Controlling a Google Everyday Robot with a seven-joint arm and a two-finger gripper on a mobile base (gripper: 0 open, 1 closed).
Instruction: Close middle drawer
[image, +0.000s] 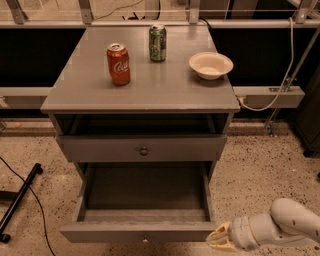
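Note:
The middle drawer (142, 231) is grey wood and stands pulled far out at the bottom of the grey cabinet (65, 102). Its long deep box is empty, and its low front panel has a small round knob (145, 240) at the frame's lower edge. My gripper (218, 239), cream-tipped on a white arm (285, 225), is at the lower right. It sits just beside the right end of the drawer's front panel, at about the same height.
Above the open drawer is a shut drawer with a dark round knob (143, 150), and over it an empty slot. On top stand a red cola can (119, 63), a green can (158, 43) and a cream bowl (210, 65). A black stand leg (20, 200) lies on the floor at left.

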